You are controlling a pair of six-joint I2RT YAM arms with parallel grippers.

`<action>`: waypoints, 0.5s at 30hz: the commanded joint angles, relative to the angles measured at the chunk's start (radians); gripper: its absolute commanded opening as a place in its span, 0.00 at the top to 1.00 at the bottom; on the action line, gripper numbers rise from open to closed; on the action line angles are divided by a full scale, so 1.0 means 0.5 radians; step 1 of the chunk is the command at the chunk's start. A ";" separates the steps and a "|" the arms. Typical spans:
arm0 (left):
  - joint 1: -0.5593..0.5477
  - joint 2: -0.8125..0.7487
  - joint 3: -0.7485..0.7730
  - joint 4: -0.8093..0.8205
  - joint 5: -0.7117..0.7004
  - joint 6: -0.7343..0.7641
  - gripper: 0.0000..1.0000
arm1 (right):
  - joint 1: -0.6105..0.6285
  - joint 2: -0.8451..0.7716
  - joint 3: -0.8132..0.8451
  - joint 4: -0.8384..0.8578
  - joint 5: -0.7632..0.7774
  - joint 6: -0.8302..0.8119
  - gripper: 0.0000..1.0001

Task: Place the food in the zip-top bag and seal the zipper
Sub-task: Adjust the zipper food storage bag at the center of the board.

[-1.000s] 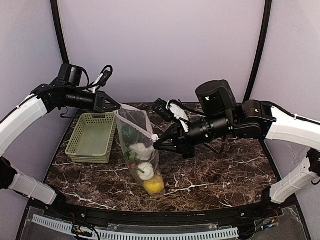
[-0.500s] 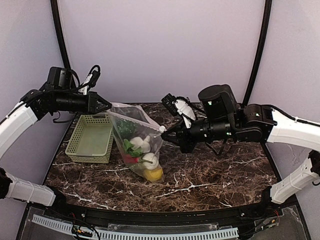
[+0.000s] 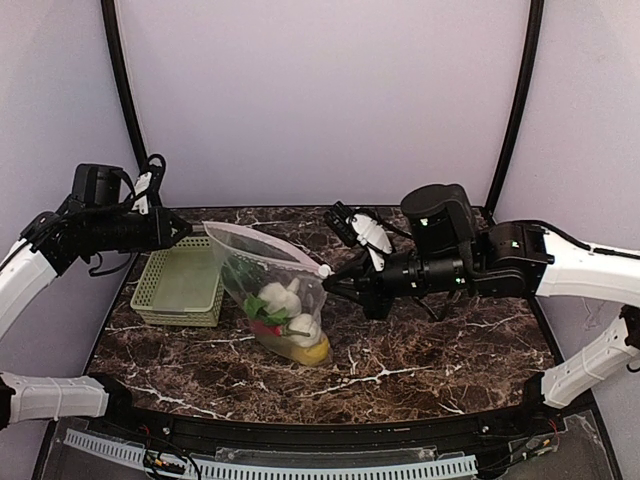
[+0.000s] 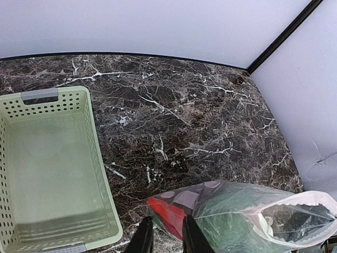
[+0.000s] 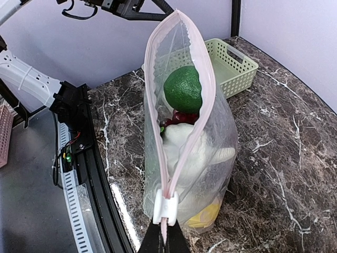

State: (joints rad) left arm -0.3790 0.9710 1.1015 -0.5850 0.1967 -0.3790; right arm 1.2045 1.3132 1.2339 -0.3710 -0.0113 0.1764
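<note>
Right gripper [image 5: 164, 238] is pinched tight on the near end of the zipper [image 5: 208, 89]. Its two dark fingers meet just below the white slider [image 5: 164, 207] that sits at that end of the strip. From there the pink-edged strip splits into two lips that bow apart and meet again at the far corner, so the mouth of the zip-top bag [image 5: 213, 142] stands open and faces upward. The bag is clear and hangs tilted from this grip, with its bottom down on the dark marble table [image 3: 430, 340].

The food is all inside it. The yellow lemon [image 5: 206, 215] lies lowest, at the bottom corner, and a white piece [image 5: 187, 150] rests above it against the near wall. A red chili pepper [image 5: 181, 117] shows behind that, and the round green fruit [image 5: 182, 88] sits highest, just under the open mouth.

Beyond the bag's far corner is the left gripper [image 4: 167, 224], level with the mouth. Its fingers are a narrow gap apart. In the left wrist view their tips stop just short of the bag's edge, with nothing clamped between them that I can make out.

Farther left and behind, the pale green mesh basket [image 4: 100, 153] stands on the table close beside the bag; whether the two touch I cannot tell. Pale walls close the scene at the back.
</note>
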 commanded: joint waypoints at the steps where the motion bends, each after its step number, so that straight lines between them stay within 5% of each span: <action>1: 0.009 -0.022 -0.013 -0.041 -0.060 0.011 0.79 | 0.032 -0.012 0.036 0.030 -0.066 -0.065 1.00; 7: 0.007 -0.030 0.199 -0.017 0.230 0.372 0.41 | 0.042 0.002 0.076 0.052 -0.144 -0.095 1.00; 15: -0.058 0.095 0.481 0.201 1.165 0.827 0.31 | 0.040 0.013 0.088 0.099 -0.226 -0.123 1.00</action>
State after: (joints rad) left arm -0.3767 0.9810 1.2903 -0.5442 0.4999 -0.1066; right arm 1.2171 1.3167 1.2419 -0.3752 -0.0921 0.1310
